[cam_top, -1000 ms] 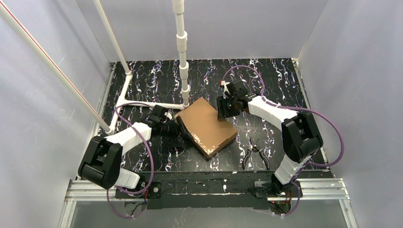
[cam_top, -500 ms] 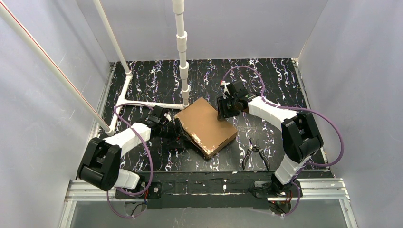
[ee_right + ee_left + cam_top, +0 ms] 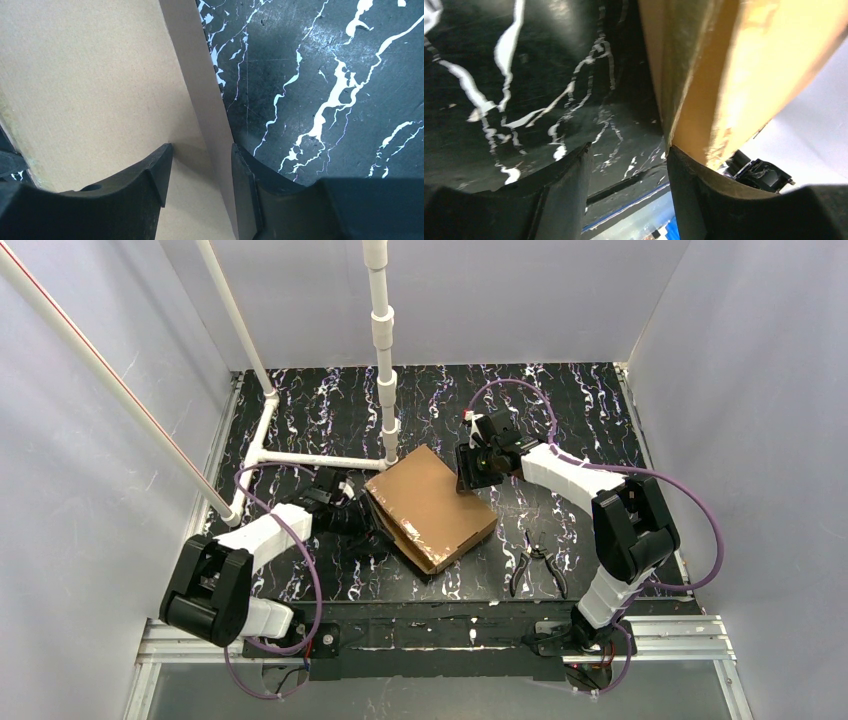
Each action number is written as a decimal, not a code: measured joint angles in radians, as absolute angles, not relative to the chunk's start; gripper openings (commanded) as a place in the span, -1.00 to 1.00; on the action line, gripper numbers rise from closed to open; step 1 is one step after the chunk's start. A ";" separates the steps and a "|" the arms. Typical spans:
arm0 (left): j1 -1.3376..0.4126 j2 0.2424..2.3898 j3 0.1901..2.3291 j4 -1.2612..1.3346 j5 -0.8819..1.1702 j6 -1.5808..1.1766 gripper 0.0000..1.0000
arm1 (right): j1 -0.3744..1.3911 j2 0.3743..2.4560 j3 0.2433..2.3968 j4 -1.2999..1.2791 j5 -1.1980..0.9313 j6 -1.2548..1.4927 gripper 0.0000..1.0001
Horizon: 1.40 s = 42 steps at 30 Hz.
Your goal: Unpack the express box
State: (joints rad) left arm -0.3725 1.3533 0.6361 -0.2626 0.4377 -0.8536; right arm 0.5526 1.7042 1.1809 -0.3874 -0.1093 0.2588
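Express box (image 3: 430, 505) lies flat mid-table (image 3: 600, 410), turned at an angle. White pipe frame (image 3: 320, 457) sits just beyond its far left corner, with open room on the far right. My left fingers (image 3: 574, 172) are spread and hold nothing; the box's left edge touches one. Right fingers (image 3: 156, 172) are partly spread astride the far right edge, and I see no grip. Pliers (image 3: 540, 568) lie near the right. Box contents are hidden.

Arms (image 3: 262, 530) white w/ blk joints (image 3: 212, 585), purple cables (image 3: 700, 530); L gripper (image 3: 626, 155), R gripper (image 3: 200, 147) blk.
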 measured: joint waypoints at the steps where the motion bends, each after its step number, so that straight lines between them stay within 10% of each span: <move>1: -0.365 1.351 0.628 -0.266 0.437 -0.847 0.02 | 0.554 1.704 1.180 -0.387 -0.108 0.259 0.07; 14: -0.328 1.306 0.589 -0.349 0.400 -0.773 0.23 | 0.554 1.704 1.175 -0.377 -0.109 0.259 0.07; 36: -0.291 1.497 0.632 -0.111 0.525 -0.846 -0.55 | 0.552 1.704 1.175 -0.377 -0.115 0.258 0.07; 42: -0.290 1.497 0.595 -0.024 0.550 -0.884 -0.49 | 0.552 1.704 1.175 -0.377 -0.115 0.258 0.08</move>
